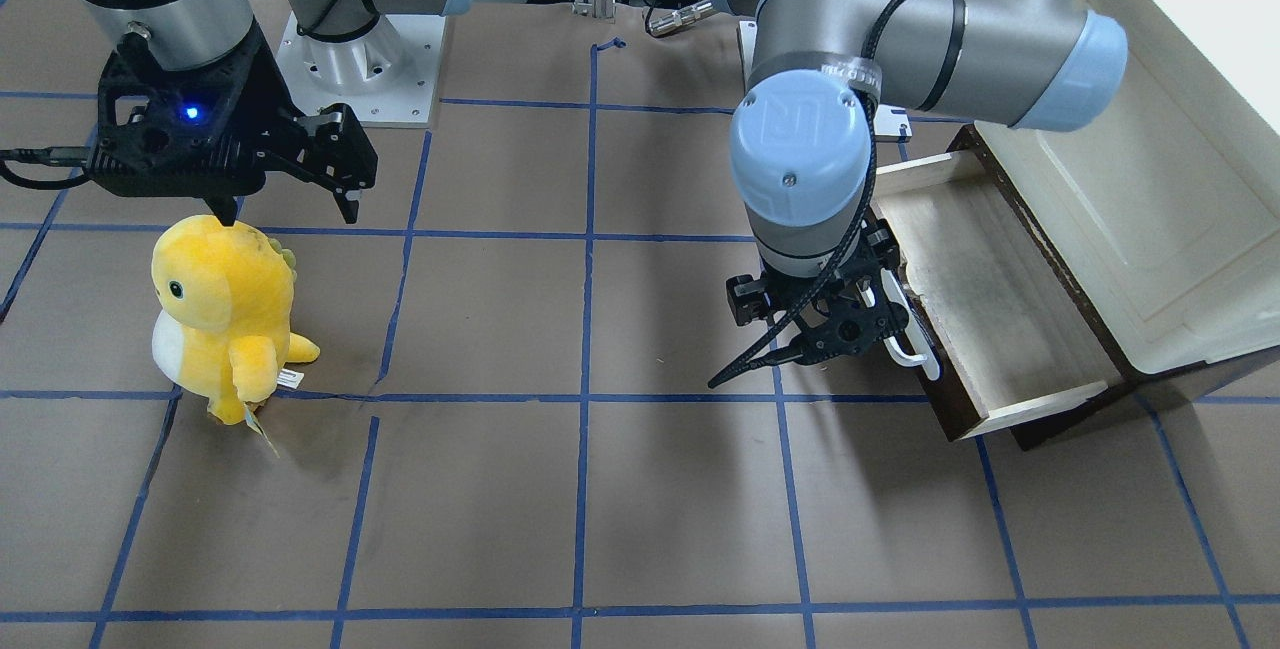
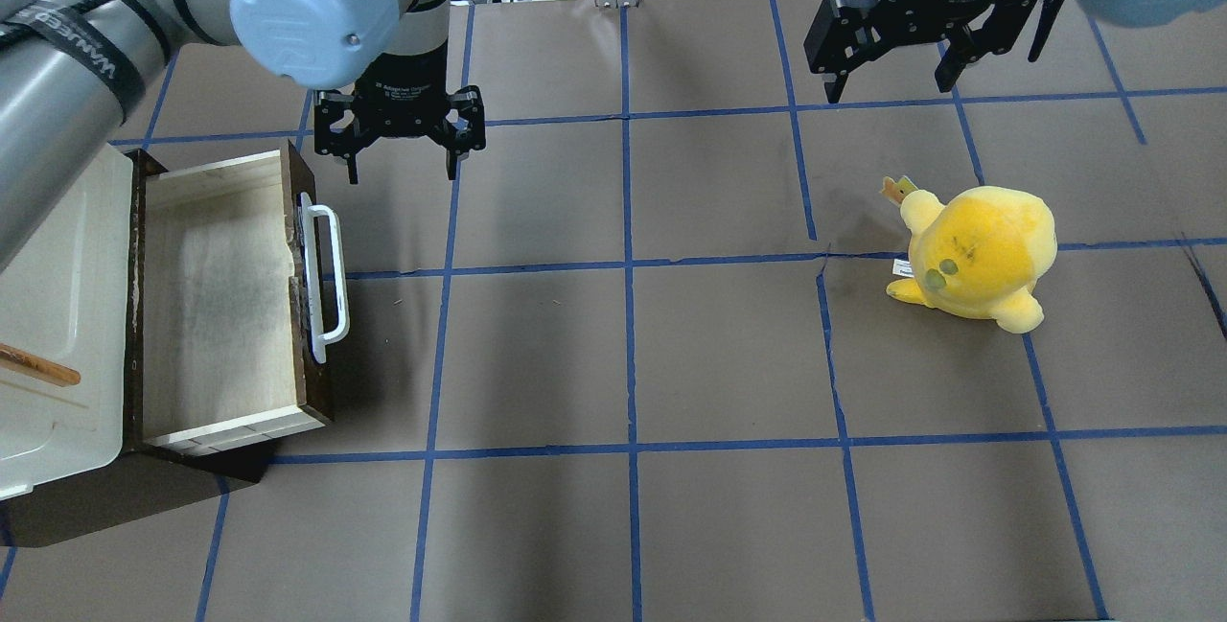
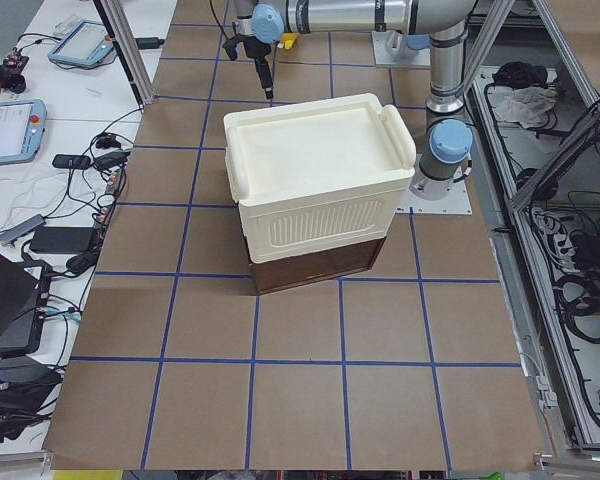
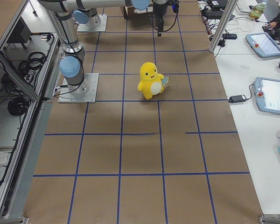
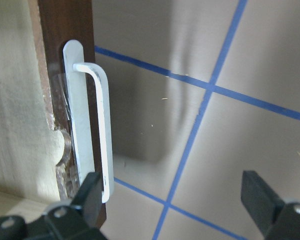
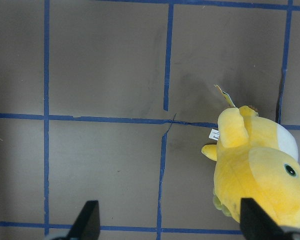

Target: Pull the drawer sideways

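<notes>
The dark brown drawer [image 2: 220,296] stands pulled out from under a cream box, its pale inside bare [image 1: 990,299]. Its white bar handle [image 2: 324,282] runs along the front [image 5: 101,125]. My left gripper [image 2: 401,162] hangs open just off the far end of that front, holding nothing. In the left wrist view one fingertip [image 5: 90,192] sits right by the handle's end, and I cannot tell whether they touch. My left gripper [image 1: 815,329] shows beside the handle [image 1: 915,344] in the front view. My right gripper [image 2: 891,76] is open and empty above the table.
A yellow plush toy [image 2: 978,258] stands on the right half of the table, below and beside the right gripper [image 1: 290,209]. The cream-white plastic box [image 2: 48,315] sits over the drawer's housing. Blue tape lines grid the brown tabletop.
</notes>
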{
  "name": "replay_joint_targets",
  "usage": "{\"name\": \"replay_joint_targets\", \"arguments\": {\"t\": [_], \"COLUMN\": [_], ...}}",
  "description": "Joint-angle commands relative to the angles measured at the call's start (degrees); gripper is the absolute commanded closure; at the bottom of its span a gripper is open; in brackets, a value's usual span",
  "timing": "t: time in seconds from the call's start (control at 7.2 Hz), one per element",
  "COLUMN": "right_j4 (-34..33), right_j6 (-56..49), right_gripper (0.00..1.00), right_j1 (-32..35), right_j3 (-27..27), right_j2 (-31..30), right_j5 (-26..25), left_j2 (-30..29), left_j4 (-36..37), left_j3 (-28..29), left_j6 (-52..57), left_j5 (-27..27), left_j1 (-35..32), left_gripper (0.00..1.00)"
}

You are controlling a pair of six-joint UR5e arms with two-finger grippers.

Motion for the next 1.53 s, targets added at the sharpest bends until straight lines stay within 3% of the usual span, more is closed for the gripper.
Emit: {"name": "replay_joint_targets", "arguments": {"t": [0.0,0.28,0.56,0.69,0.97,1.39], "right_j4": [0.00,0.00,0.00,0.00,0.00,0.00], "right_j6": [0.01,0.01,0.01,0.01,0.01,0.01], "right_gripper": [0.00,0.00,0.00,0.00,0.00,0.00], "right_j1": [0.00,0.00,0.00,0.00,0.00,0.00], "right_j3": [0.00,0.00,0.00,0.00,0.00,0.00], "right_j2": [0.00,0.00,0.00,0.00,0.00,0.00], "right_j5": [-0.02,0.06,0.06,0.06,0.06,0.06], "left_j2": [4.46,7.46,9.75,11.24,13.87,16.61], "left_j4": [0.78,0.79,1.05,4.62,8.85,8.35], "left_j3": [2.17,1.21,0.51,-1.15,-7.28,-9.69], "left_j6": [5.86,12.25,14.64,15.61,19.73,19.75], "left_j5": [-10.72,-15.32,-13.50,-13.57,-13.49,-13.31], "left_j1": [5.13,10.16,12.63,13.07,13.70,13.34], "left_gripper": [0.00,0.00,0.00,0.00,0.00,0.00]}}
